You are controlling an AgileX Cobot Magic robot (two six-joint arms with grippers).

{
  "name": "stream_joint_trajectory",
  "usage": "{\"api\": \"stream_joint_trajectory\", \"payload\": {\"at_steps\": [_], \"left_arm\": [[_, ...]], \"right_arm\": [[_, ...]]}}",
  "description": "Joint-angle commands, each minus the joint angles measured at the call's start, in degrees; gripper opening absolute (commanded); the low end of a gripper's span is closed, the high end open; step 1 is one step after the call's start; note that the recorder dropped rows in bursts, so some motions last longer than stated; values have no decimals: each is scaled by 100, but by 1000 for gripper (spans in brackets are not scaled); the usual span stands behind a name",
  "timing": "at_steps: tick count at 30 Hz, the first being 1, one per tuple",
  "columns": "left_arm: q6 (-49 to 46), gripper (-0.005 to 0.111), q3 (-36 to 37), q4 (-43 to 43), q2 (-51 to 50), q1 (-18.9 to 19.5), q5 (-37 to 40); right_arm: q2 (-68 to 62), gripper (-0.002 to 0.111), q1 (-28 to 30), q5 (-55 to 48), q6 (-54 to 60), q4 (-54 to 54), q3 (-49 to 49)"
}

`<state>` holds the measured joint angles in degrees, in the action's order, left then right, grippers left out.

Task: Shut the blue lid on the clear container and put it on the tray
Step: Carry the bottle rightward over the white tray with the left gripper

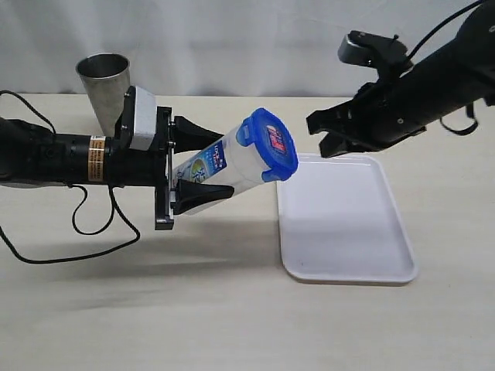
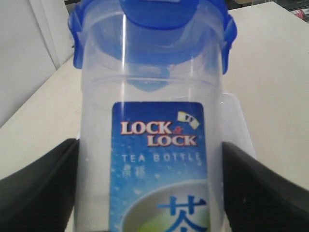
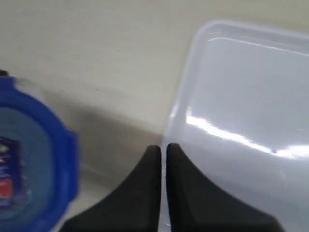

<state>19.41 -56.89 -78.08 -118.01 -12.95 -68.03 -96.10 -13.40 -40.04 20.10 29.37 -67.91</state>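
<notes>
Clear container (image 2: pixel 154 145) is clamped in the left gripper (image 1: pixel 210 164), tilted, above the desk (image 1: pixel 232 309), blue lid (image 1: pixel 272 144) on, just left of the tray (image 1: pixel 348 232). Right gripper (image 1: pixel 329 131) is clenched empty over the tray's corner. Risk: if released tilted, the base catches the rim and it topples.

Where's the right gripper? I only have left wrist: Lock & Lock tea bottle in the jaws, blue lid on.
Observer: The right gripper hangs shut and empty over the edge of the white tray, near a corner.
Operator: Lifted or resting?
Observer: Lifted. The left gripper holds the tea bottle in the air, tilted, blue lid toward the tray.
Operator: Anything else out there?
Observer: A steel cup stands upright behind the left arm.
</notes>
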Motion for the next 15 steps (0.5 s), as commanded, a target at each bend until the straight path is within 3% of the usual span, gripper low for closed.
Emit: {"api": "stream_joint_trajectory", "payload": {"at_steps": [1, 5, 10, 15], "left_arm": [[-6, 0, 11, 339, 85, -127, -193], [-6, 0, 11, 529, 85, -149, -193], [-6, 0, 11, 637, 85, -310, 434], [34, 0, 11, 626, 85, -403, 335]], "right_arm": [[-147, 4, -130, -218, 1479, 1779, 16], [-82, 4, -143, -393, 1524, 1879, -5], [219, 4, -143, -549, 1694, 1925, -5], [644, 4, -143, -579, 2087, 1913, -5]]}}
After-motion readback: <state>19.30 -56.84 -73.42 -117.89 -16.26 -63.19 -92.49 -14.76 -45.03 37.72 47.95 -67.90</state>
